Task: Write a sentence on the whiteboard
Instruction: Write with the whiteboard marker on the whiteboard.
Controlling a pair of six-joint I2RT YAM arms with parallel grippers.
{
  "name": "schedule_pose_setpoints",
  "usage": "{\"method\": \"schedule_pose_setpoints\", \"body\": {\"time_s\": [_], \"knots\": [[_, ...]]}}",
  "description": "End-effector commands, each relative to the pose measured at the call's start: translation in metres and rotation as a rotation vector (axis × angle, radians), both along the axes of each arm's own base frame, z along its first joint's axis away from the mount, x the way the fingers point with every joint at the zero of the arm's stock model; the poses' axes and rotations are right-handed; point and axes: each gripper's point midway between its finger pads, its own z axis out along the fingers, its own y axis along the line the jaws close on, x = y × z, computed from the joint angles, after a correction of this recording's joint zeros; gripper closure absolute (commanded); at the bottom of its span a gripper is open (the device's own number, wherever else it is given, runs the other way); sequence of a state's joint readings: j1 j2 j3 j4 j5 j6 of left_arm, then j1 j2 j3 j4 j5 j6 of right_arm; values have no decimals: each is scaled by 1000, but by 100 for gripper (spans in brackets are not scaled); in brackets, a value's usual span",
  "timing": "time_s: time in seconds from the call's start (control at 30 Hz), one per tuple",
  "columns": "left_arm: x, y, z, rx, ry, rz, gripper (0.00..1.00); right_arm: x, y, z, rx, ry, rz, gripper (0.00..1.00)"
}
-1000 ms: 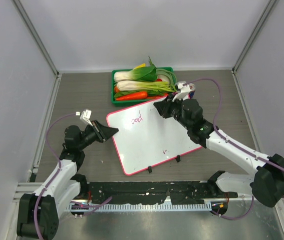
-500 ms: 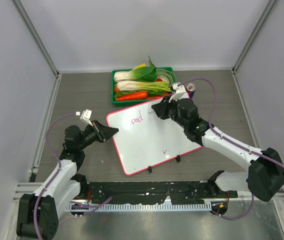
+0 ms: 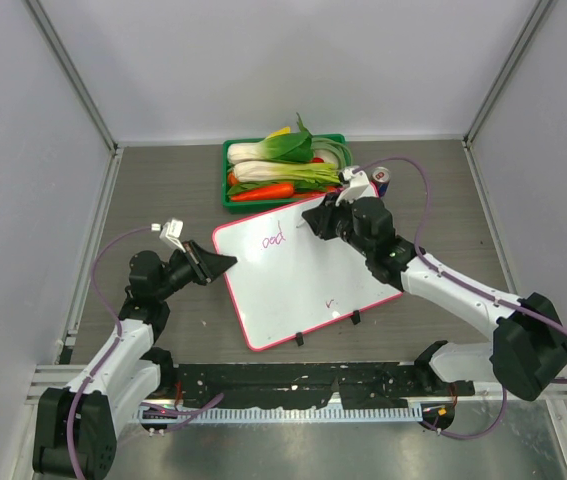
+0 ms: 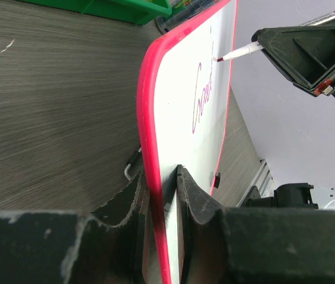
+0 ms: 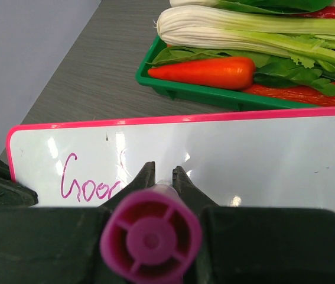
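Top view: whiteboard [image 3: 303, 290] lies angled on the worktop [image 3: 163, 190], with the sentence [image 3: 275, 238] begun near its far edge.
Left wrist: left claw [image 4: 161, 177] is pinched on the board's pink rim; I want that hold firm.
Right wrist: right claw [image 5: 164, 171] is closed around the marker [image 5: 151, 236]; I would press lightly and stroke rightward past the first word.

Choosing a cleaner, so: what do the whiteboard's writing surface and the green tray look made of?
The whiteboard: smooth glossy white, probably coated or melamine, judging by sharp light reflections; pink rim looks plastic. The green tray: likely moulded plastic, uniform colour, slight sheen.
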State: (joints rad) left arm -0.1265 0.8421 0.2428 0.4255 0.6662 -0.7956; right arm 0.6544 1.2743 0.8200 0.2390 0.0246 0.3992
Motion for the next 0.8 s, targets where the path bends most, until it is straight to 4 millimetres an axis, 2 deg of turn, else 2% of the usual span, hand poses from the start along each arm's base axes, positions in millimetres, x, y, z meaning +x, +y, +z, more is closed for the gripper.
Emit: {"method": "schedule_pose_setpoints", "body": {"time_s": [0.0,0.27,0.43,0.63,0.77], "knots": [[0,-1,-3,70,-44,-22,100,0,-4,6,17,-28,-16,99],[0,-1,-4,74,-44,-20,100,-9,-11,-9,-5,-1,-16,99],[0,-1,-4,73,-44,-24,100,-14,-14,-9,-4,2,-16,99],[-1,-2,-4,73,-44,-26,100,-7,-16,-10,-12,0,-47,99],[-1,-2,-5,75,-44,-26,100,2,-18,-4,-11,-15,-83,99]]}}
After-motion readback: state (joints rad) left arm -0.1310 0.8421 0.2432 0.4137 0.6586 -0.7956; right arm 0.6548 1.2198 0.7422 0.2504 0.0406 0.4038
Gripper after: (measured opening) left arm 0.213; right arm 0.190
